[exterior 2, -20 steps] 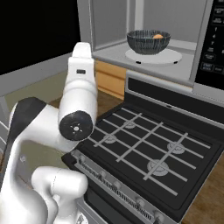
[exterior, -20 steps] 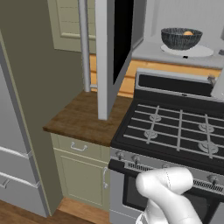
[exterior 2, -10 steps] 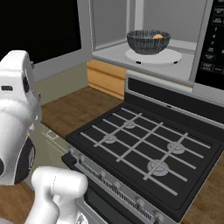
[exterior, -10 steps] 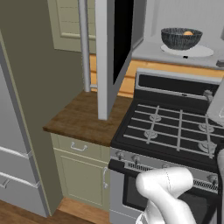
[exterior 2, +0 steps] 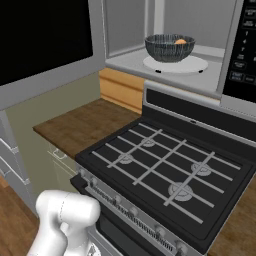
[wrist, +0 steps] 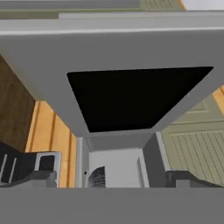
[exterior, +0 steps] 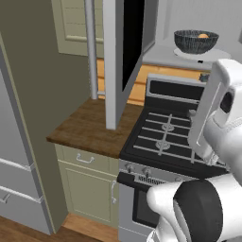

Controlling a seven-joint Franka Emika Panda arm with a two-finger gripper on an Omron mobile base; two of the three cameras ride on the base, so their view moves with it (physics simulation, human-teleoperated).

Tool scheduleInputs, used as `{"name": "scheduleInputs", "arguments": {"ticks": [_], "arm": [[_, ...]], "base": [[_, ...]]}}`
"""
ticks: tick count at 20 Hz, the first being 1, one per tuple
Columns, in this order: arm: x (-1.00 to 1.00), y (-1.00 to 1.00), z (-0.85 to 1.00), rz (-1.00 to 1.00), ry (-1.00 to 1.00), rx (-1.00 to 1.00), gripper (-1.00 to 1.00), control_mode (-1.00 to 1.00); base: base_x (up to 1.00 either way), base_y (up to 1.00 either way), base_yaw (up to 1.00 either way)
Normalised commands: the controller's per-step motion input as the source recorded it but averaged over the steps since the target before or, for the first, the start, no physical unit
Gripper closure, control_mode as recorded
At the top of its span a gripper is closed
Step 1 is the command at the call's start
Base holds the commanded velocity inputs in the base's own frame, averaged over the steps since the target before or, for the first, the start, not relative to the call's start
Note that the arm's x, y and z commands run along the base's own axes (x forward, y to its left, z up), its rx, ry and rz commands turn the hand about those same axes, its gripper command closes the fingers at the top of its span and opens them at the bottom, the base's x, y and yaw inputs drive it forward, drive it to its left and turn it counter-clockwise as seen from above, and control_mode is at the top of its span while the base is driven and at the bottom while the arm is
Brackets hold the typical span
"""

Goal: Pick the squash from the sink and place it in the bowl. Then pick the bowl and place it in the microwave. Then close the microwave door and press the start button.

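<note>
Gripper (wrist: 111, 177) jaws apart, empty, facing microwave door (wrist: 131, 83); bowl (wrist: 97, 177) edge peeks below, rest hidden.

My arm (exterior: 215, 113) looks like smooth, shiny white plastic. The counter (exterior: 90, 127) is brown wood. The stove (exterior 2: 165, 165) top is black with metal bars. The microwave door (wrist: 135, 96) has dark, shiny glass. The bowl (exterior 2: 169, 47) looks dull.

Your two base views look down from behind, sharing the stove (exterior: 170, 142) and microwave (exterior 2: 165, 50); your hand view faces the microwave door (wrist: 135, 100) closely beyond the pincer (wrist: 113, 177).
</note>
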Motion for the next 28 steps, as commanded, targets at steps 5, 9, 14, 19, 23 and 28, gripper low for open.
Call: {"name": "scheduleInputs", "arguments": {"ticks": [5, 9, 14, 19, 23, 28], "arm": [[0.18, 1.00, -0.24, -0.16, -0.10, -0.08, -1.00, -1.00], [0.31, 1.00, -0.41, -0.14, -0.12, -0.05, -1.00, -1.00], [0.43, 0.89, -0.47, -0.19, -0.02, 0.01, -1.00, -1.00], [0.52, 0.93, -0.25, -0.19, -0.03, 0.00, -1.00, -1.00], [0.53, 0.69, -0.18, -0.14, 0.00, 0.02, -1.00, -1.00], [0.78, 0.39, -0.28, -0.11, -0.06, 0.01, -1.00, -1.00]], "base": [[0.00, 0.00, 0.00], [0.00, 0.00, 0.00], [0.00, 0.00, 0.00], [0.00, 0.00, 0.00], [0.00, 0.00, 0.00], [0.00, 0.00, 0.00]]}}
